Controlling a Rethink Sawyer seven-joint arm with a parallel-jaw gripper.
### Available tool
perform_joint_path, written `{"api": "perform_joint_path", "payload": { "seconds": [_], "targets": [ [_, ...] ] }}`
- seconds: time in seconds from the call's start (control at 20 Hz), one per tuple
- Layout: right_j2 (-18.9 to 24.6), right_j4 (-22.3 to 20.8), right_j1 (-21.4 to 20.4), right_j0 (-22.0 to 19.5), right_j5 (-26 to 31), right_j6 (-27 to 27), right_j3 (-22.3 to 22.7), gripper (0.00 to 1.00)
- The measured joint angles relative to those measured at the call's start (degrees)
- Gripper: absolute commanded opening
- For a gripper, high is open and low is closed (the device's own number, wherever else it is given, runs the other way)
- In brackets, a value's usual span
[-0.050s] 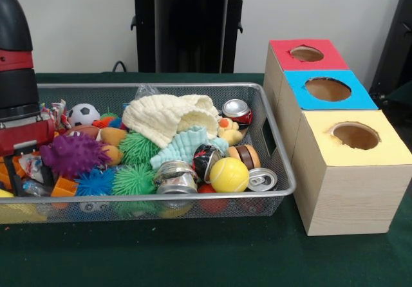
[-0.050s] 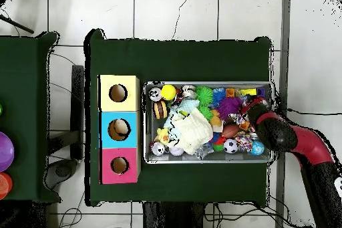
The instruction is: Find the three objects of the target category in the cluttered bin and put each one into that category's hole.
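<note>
The hand (image 1: 18, 166) is seen lowered into one end of the wire mesh bin (image 1: 193, 197), and from overhead it (image 2: 252, 110) is found over that same end, with the red and black arm (image 2: 300, 145) reaching in behind it. The hand is wide open, but whether it is holding anything cannot be told; it is buried among the clutter.

Just beside the hand a purple spiky ball (image 1: 73, 154) is seen, with a blue spiky ball (image 1: 95, 183) and a green spiky ball (image 1: 134, 179) a little further from it. A small soccer ball (image 1: 84, 114) is spotted near the hand, against the bin's back wall. Towards the middle, a white cloth (image 1: 170, 115) is heaped over a teal knitted cloth (image 1: 183, 145).

At the end away from the hand, the cans are gathered: a red can (image 1: 237, 111), a silver can (image 1: 262, 179), a crushed can (image 1: 175, 176). A yellow tennis ball (image 1: 228, 174) is wedged between the last two, and a toy burger (image 1: 244, 156) is lodged just behind it.

Beyond that far end, well apart from the hand, three boxes are lined up on the green counter (image 1: 193, 255): the red box (image 1: 307, 53), the blue box (image 1: 328, 89) and the yellow box (image 1: 355, 136), each with a round hole in its top. Which category is wanted cannot be told.
</note>
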Motion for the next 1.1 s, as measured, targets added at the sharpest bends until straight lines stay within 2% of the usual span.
{"api": "perform_joint_path", "payload": {
  "seconds": [0.3,0.5,0.8,1.0,1.1],
  "targets": [
    [-0.02,-0.06,-0.15,0.12,0.04,0.00,0.02,0.00],
    [-0.42,-0.05,-1.65,1.07,0.28,0.00,0.25,0.00],
    [-0.77,2.31,-8.58,4.25,6.08,0.00,1.85,0.00],
    [-0.74,6.28,-14.77,6.66,12.80,0.00,2.15,0.00],
    [-0.72,7.38,-16.22,7.15,14.21,0.00,2.15,0.00]
  ]
}}
